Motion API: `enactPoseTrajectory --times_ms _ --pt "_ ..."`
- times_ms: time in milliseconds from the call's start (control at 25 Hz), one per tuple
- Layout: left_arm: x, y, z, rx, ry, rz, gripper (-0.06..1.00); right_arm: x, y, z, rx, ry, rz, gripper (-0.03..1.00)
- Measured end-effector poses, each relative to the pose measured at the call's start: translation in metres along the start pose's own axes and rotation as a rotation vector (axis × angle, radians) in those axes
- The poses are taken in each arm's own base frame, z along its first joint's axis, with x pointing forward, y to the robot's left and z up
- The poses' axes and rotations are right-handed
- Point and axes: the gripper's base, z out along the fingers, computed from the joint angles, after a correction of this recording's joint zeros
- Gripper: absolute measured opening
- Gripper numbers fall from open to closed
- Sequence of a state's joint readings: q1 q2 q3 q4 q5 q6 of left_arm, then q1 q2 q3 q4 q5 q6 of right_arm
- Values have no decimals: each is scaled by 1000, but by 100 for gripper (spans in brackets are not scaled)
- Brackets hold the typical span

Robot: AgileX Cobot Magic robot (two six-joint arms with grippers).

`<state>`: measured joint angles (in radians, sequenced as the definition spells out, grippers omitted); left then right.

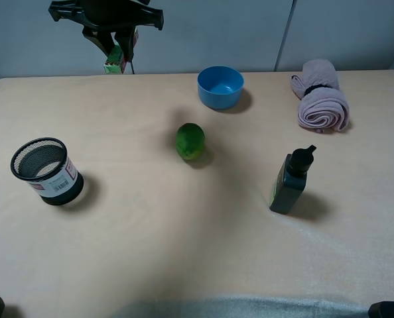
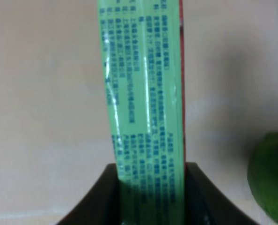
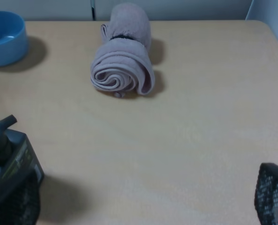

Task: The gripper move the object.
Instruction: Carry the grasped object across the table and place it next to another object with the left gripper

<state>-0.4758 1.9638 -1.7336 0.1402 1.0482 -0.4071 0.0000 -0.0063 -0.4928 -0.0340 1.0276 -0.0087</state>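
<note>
Clearly left gripper (image 2: 150,201) jaws clamped on object (image 2: 141,93) — box sticks out lengthwise between them, seemingly aloft.

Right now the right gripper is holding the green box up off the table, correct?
No, the left gripper holds the green box up off the table, as the left wrist view shows; the right gripper is open and empty.

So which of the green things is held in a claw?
The slim light green printed box, gripped by the left black claw; the round green fruit and the dark green pump bottle stand untouched on the beige table.
</note>
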Motion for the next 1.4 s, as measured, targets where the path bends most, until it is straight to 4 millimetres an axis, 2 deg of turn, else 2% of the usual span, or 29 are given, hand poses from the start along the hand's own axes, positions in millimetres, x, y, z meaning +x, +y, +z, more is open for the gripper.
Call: enactPoseTrajectory --times_ms 760,1400 --pt "53 -94 -15 52 26 328 29 0 0 0 0 0 0 69" --pt "94 -152 -27 127 -26 495 29 0 0 0 0 0 0 69"
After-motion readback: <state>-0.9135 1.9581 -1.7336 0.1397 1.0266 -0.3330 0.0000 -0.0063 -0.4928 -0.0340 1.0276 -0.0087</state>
